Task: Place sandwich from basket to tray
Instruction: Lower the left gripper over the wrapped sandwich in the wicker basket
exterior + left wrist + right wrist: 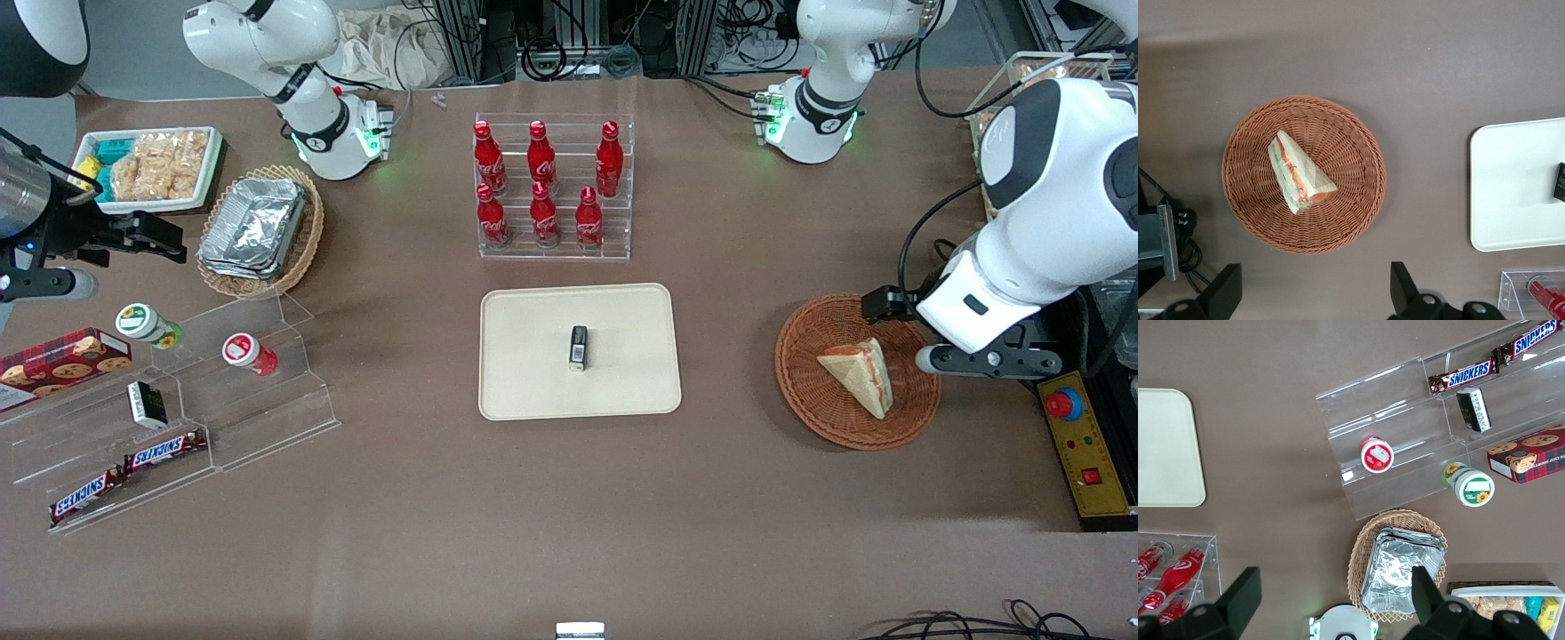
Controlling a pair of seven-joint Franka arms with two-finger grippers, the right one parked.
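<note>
Approach stage of a pick-and-place transfer. The sandwich (859, 373) lies on its side in the basket (805, 391), a round reddish-brown wicker dish standing on the bench (427, 533) toward the working arm's end, well apart from the tray (533, 391). The wedge has not been lifted: it rests on the weave, off centre, its red and green filling edge exposed along one long side, as the left wrist view shows (1300, 173).

The pincer (1315, 297) hangs above the basket, its camera looking straight down onto the wicker rim (1305, 243). Its two dark fingers (1221, 290) stand wide apart and grasp nothing; neither touches the sandwich or the basket. In the front view the pincer itself sticks out from under the arm's wrist housing.

Judged from this layout, the step in hand is the alignment before the grasp. The next move calls for centring the pincer over the wedge, turning the wrist so that the fingers straddle the two flat bread faces rather than the slanted length, then descending into the shallow bowl without snagging the rim.

The tray, cream-beige and low-rimmed, lies nearer the bench's middle and already carries a small dark box (579, 347) at its centre; a placement would probably need to go on bare tray surface beside that box.
</note>
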